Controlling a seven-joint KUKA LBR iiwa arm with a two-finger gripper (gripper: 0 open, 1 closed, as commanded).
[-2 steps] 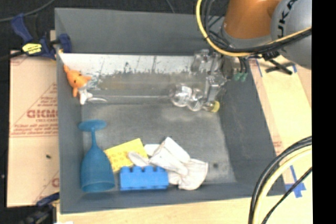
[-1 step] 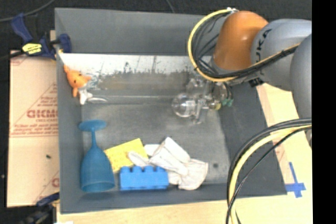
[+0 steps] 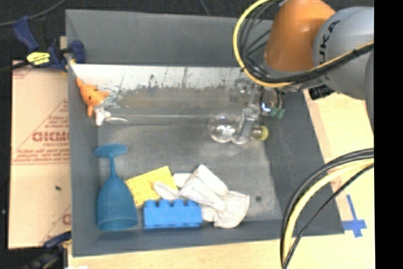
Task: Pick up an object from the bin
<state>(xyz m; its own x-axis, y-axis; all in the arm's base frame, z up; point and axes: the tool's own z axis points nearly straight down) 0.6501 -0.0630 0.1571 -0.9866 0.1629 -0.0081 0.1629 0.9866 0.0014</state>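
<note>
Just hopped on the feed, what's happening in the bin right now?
The arm's gripper is down at the back right of the bin, next to a clear rounded thing and a small yellow ball; no grasp can be made out. A blue goblet, blue brick and white glove lie along the front wall, an orange toy at the back left.

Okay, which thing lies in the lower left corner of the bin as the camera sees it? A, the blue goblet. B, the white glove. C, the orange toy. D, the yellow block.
A: the blue goblet lies in the lower left corner, with the yellow block to its right, the white glove farther right, and the orange toy in the upper left.
</note>
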